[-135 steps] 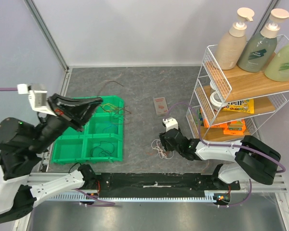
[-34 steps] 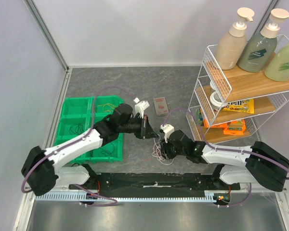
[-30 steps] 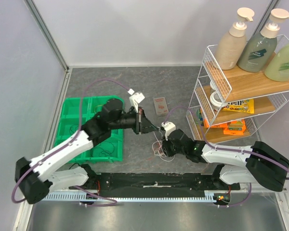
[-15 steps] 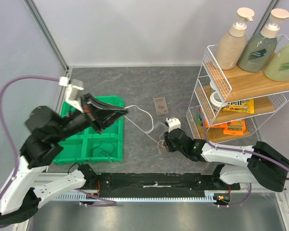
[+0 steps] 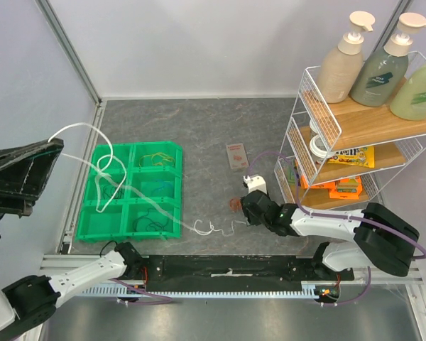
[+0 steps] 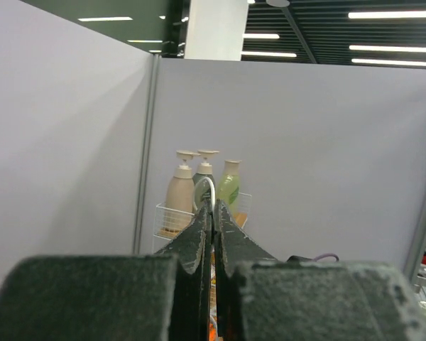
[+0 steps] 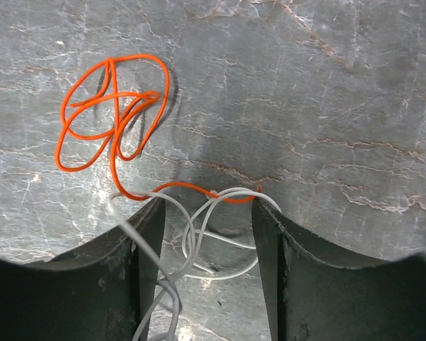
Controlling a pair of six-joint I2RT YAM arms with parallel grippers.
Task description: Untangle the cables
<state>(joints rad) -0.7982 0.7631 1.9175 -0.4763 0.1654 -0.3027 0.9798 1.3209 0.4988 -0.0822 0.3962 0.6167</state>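
Lifted high at 9 o'clock, the left gripper pinches the white cable, which trails over the green tray to 6 o'clock (I think to draw it free), while the right gripper, jaws wide, straddles the orange cable near 5 o'clock.

Table was matt grey with stone-like veining, orange cable and white cable looked smooth, plastic-coated, green tray was glossy plastic, right rack was white-coated wire with wooden shelves, left gripper looked grainy matt black
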